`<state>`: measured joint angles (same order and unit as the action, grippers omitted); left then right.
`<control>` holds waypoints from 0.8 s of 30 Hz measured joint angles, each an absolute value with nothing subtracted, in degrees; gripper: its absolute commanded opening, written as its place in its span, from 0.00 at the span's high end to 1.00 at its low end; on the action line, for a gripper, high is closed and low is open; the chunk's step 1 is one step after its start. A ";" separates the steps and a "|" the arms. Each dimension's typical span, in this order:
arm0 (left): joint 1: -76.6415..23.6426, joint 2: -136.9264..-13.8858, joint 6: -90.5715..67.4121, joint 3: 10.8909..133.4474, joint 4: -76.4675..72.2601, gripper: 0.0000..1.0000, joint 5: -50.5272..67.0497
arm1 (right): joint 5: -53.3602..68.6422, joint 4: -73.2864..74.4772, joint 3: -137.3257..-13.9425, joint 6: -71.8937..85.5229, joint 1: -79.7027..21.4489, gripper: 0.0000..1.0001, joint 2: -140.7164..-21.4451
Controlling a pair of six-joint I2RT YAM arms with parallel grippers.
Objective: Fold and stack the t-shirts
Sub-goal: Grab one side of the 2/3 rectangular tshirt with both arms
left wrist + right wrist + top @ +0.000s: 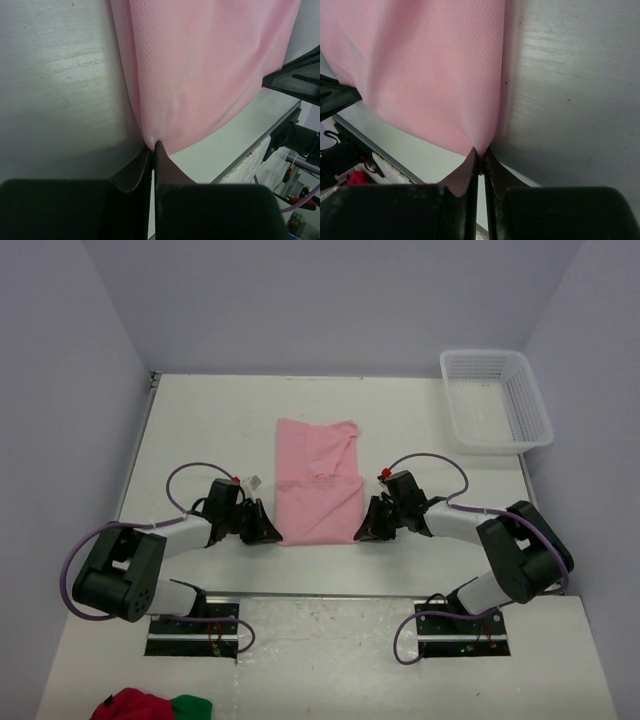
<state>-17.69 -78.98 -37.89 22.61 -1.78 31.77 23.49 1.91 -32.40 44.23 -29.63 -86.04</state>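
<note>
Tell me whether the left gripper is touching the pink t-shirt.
Touching. The left wrist view shows the left gripper with its jaws pinched shut on the near corner of the pink t-shirt, with no gap between them.

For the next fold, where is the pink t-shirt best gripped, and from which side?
By its two near corners, one per gripper, each coming in low from its own outer side. The t-shirt lies flat as a long rectangle, so only its edges and corners offer cloth to pinch. The left gripper and right gripper are shut on those corners.
</note>
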 measured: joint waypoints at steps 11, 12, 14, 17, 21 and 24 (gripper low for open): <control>-17.98 -68.75 -37.93 19.81 4.60 1.00 31.27 | 21.50 5.39 -33.45 42.17 -33.28 1.00 -84.99; -18.11 -67.22 -37.93 19.77 5.69 1.00 31.24 | 21.21 6.09 -33.45 41.95 -33.80 1.00 -84.44; -18.52 -64.45 -37.95 19.64 7.55 1.00 31.24 | 20.40 7.49 -33.45 41.74 -34.87 1.00 -83.02; -19.25 -59.35 -38.06 18.81 10.41 1.00 31.18 | 19.53 9.43 -33.45 41.63 -36.42 1.00 -80.62; -20.47 -53.01 -38.92 17.67 14.33 1.00 31.14 | 17.43 11.92 -33.39 42.06 -39.35 1.00 -76.71; -21.52 -48.49 -39.94 17.12 17.23 1.00 31.11 | 15.92 13.74 -33.08 42.81 -41.47 1.00 -72.20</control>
